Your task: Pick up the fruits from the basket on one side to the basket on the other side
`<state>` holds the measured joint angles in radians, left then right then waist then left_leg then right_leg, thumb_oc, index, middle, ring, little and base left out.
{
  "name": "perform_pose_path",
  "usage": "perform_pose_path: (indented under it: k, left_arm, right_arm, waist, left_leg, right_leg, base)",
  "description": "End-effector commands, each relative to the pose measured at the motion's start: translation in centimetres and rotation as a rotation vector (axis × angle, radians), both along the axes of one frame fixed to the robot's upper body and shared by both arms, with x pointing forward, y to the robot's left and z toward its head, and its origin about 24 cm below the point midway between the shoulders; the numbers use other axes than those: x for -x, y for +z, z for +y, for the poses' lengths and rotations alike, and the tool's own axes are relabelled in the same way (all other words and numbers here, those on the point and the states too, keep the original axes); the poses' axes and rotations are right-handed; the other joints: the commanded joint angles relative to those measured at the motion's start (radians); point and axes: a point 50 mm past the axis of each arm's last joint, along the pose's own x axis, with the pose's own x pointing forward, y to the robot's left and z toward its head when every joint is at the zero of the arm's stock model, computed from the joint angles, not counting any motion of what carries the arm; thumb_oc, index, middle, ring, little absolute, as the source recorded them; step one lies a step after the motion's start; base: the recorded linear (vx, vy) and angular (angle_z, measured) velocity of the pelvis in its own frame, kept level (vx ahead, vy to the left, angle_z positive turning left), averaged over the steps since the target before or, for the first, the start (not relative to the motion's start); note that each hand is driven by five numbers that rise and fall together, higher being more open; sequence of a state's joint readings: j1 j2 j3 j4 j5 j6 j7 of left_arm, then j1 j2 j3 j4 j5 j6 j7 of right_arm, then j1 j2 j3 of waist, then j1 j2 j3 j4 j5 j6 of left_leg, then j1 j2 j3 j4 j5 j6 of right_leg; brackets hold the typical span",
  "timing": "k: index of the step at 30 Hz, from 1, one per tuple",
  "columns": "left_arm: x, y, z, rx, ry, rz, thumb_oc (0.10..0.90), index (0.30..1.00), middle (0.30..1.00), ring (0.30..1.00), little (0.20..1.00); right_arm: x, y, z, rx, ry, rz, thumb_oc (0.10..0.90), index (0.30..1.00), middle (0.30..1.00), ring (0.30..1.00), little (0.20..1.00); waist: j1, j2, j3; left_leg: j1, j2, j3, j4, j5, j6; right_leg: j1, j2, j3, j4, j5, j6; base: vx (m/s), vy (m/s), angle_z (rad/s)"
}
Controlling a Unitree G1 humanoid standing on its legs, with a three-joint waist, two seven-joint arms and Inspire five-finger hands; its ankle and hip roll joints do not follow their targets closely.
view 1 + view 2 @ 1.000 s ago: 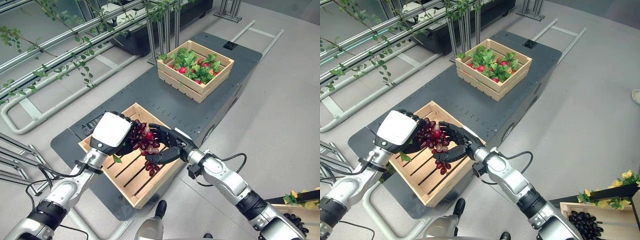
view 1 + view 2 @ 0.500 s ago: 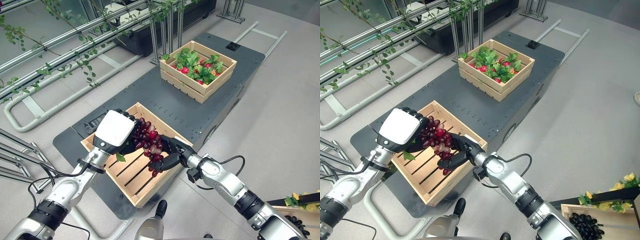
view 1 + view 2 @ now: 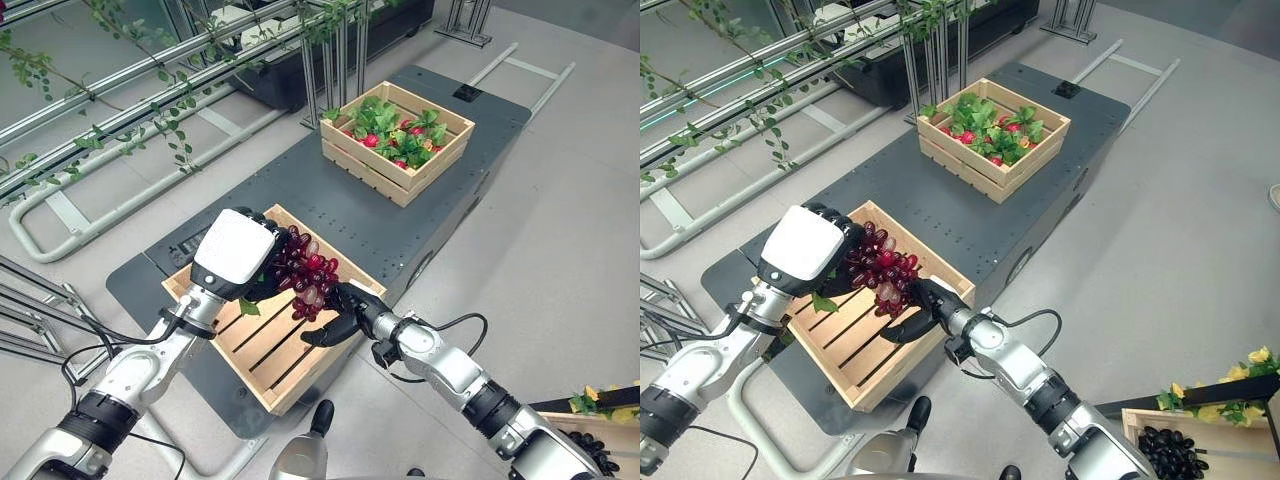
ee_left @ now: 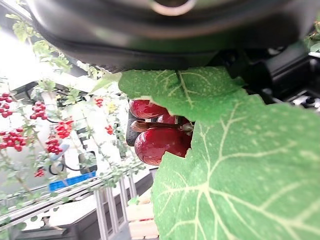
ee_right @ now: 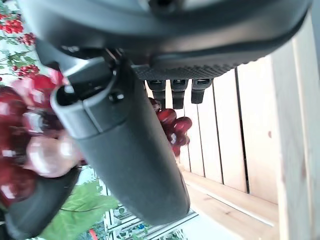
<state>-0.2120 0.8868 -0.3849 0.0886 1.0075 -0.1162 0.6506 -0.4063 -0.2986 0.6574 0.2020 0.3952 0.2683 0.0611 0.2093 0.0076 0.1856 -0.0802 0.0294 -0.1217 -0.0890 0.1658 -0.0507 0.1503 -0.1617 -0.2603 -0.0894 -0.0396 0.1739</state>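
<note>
A bunch of red grapes (image 3: 308, 272) with a green leaf (image 4: 235, 175) hangs over the near wooden crate (image 3: 270, 352). My left hand (image 3: 232, 255), its back covered in white, is shut on the top of the bunch. My right hand (image 3: 345, 308) sits just below and right of the grapes, over the crate's right rim, with its fingers relaxed and touching the lowest berries. In the right wrist view the grapes (image 5: 25, 145) lie beside the thumb (image 5: 125, 150), above the crate's bare slats (image 5: 250, 125).
A second wooden crate (image 3: 395, 140) with red fruit and green leaves stands at the far end of the dark platform (image 3: 330, 205). Another crate with dark grapes (image 3: 1170, 448) is at the lower right on the floor. Metal rails with vines (image 3: 130, 90) run along the left.
My left hand has raised the grape bunch and carried it to the right. My right hand, which cupped the bunch from the side, has dropped below it.
</note>
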Motion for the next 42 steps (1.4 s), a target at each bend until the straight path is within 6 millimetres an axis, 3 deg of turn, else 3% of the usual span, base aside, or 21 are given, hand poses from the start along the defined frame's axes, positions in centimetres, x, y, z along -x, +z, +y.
perform_pose_path:
  k: [1,10,22,32,35,36,42]
  left_arm:
    - [-1.9,4.7,-1.3,0.102,-0.054,-0.191,0.4,0.3,0.3,0.3,0.3]
    - [-1.2,3.4,-0.9,0.169,-0.064,-0.21,0.4,0.3,0.3,0.3,0.3]
    - [-1.2,3.3,-0.3,0.208,-0.015,-0.187,0.4,0.3,0.3,0.3,0.3]
    - [-1.6,2.9,-1.0,0.204,-0.026,-0.139,0.4,0.3,0.3,0.3,0.3]
    - [-1.6,2.7,-1.3,0.207,-0.03,-0.127,0.4,0.3,0.3,0.3,0.3]
    - [-1.6,2.7,-1.3,0.208,-0.03,-0.125,0.4,0.3,0.3,0.3,0.3]
    - [-1.5,2.2,-1.7,0.214,-0.05,-0.098,0.4,0.3,0.3,0.3,0.3]
  right_arm:
    - [-0.2,2.5,3.3,-0.123,0.088,-0.083,0.8,0.9,0.9,0.9,0.9]
    - [-0.5,5.9,4.0,-0.443,0.054,-0.13,0.8,0.9,0.9,0.9,0.9]
    - [0.2,6.8,3.4,-0.629,0.105,-0.19,0.8,0.9,0.9,0.9,0.9]
    - [0.4,7.1,3.8,-0.679,0.102,-0.178,0.8,0.9,0.9,0.9,0.9]
    - [0.4,7.1,3.8,-0.705,0.091,-0.165,0.469,0.404,0.404,0.404,0.404]
    - [0.4,7.2,3.8,-0.714,0.086,-0.162,0.4,0.3,0.3,0.3,0.3]
    - [0.3,7.0,3.6,-0.761,0.039,-0.144,0.4,0.3,0.3,0.3,0.3]
  waist:
    - [0.019,0.002,-0.174]
    - [0.025,0.008,-0.171]
    - [0.025,0.01,-0.176]
    - [0.02,0.01,-0.181]
    - [0.018,0.01,-0.181]
    - [0.017,0.011,-0.181]
    - [0.015,0.014,-0.183]
  left_leg:
    - [0.1,-0.005,0.019,0.002,-0.161,-0.014]
    - [0.099,-0.003,0.02,0.002,-0.158,-0.012]
    - [0.092,-0.004,0.019,0.002,-0.155,-0.007]
    - [0.093,-0.004,0.023,0.002,-0.156,-0.006]
    - [0.095,-0.004,0.024,0.002,-0.157,-0.005]
    - [0.095,-0.004,0.025,0.002,-0.157,-0.005]
    - [0.096,-0.006,0.03,0.002,-0.157,-0.004]
  right_leg:
    - [-0.068,-0.039,-0.001,0.002,0.077,-0.017]
    - [-0.071,-0.039,0.001,0.002,0.081,-0.018]
    - [-0.073,-0.039,-0.005,0.002,0.078,-0.018]
    - [-0.074,-0.04,0.001,0.002,0.079,-0.017]
    - [-0.074,-0.041,0.002,0.002,0.079,-0.016]
    - [-0.074,-0.042,0.002,0.002,0.079,-0.016]
    - [-0.076,-0.045,0.003,0.002,0.081,-0.014]
  base:
    - [0.0,0.0,0.0]
    - [0.0,0.0,0.0]
    - [0.0,0.0,0.0]
    - [0.0,0.0,0.0]
    - [0.0,0.0,0.0]
    - [0.0,0.0,0.0]
    - [0.0,0.0,0.0]
